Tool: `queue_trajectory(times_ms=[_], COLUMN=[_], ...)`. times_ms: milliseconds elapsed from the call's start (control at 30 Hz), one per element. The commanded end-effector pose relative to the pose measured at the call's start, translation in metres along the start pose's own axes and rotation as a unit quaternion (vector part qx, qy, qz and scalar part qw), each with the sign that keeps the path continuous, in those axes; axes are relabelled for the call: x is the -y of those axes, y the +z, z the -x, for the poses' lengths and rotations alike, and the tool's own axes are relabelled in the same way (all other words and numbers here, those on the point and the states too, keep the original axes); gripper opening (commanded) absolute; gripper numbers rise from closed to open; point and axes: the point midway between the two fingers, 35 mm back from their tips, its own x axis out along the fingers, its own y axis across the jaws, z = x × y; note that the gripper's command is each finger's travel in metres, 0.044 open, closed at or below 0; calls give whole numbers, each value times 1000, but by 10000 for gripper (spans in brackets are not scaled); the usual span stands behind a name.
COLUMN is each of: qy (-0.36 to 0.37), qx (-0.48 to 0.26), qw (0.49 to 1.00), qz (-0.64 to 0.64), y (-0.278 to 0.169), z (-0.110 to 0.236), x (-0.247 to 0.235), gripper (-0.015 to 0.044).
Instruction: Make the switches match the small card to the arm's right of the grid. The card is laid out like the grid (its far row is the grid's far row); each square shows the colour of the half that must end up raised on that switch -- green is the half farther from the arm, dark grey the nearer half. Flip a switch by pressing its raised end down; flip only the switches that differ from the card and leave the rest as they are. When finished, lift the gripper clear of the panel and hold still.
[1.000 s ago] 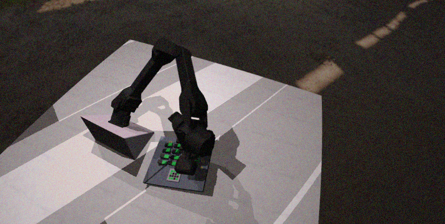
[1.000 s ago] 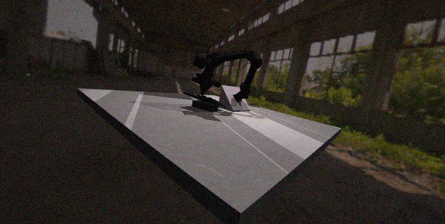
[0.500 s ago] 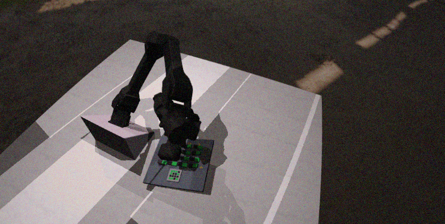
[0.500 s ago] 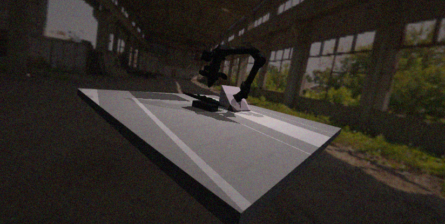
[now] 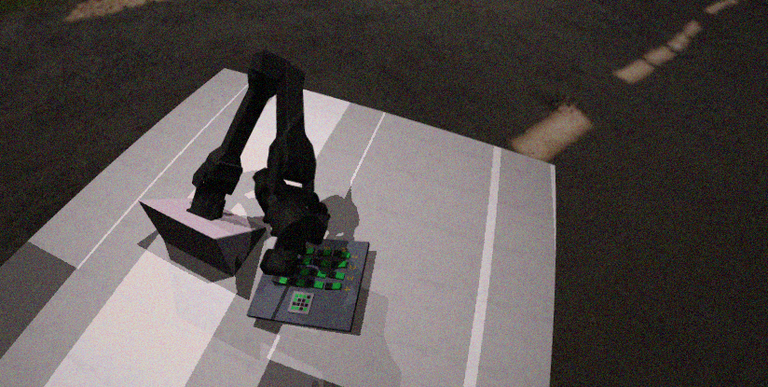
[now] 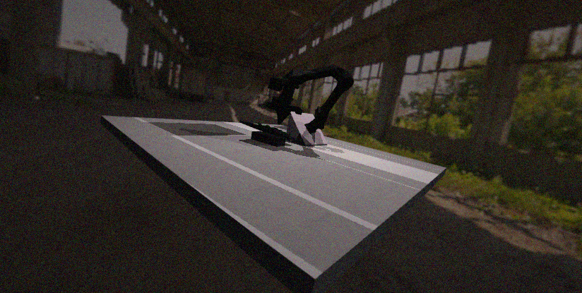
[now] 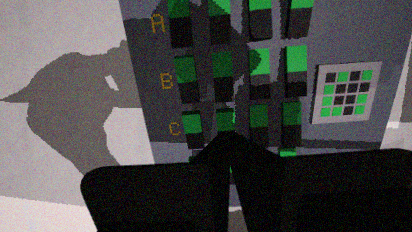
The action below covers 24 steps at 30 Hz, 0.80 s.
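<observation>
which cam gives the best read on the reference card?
Wrist. The card sits to the right of the switch grid, close enough to tell green squares from dark ones. In the top view it is a tiny patch on the panel, its squares barely separable. The exterior view shows only the panel's dark edge; the card can't be made out.

One panel [image 5: 322,309] lies on the surface [image 5: 430,212], carrying one card [image 7: 346,92] of sixteen squares. In the wrist view, twelve switches [image 7: 222,75] show, the top four cut off, in three lettered rows of four. One arm [image 5: 284,131] reaches over them.
</observation>
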Motion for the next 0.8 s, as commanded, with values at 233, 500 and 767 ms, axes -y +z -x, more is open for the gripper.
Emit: queue_trajectory(times_ms=[233, 500, 767], qy=[0, 1, 1], qx=[4, 4, 4], qw=[1000, 1000, 1000], qz=[-2, -2, -2], y=[1, 2, 2], z=[-15, -24, -24], x=[1, 1, 1], gripper=[0, 0, 0])
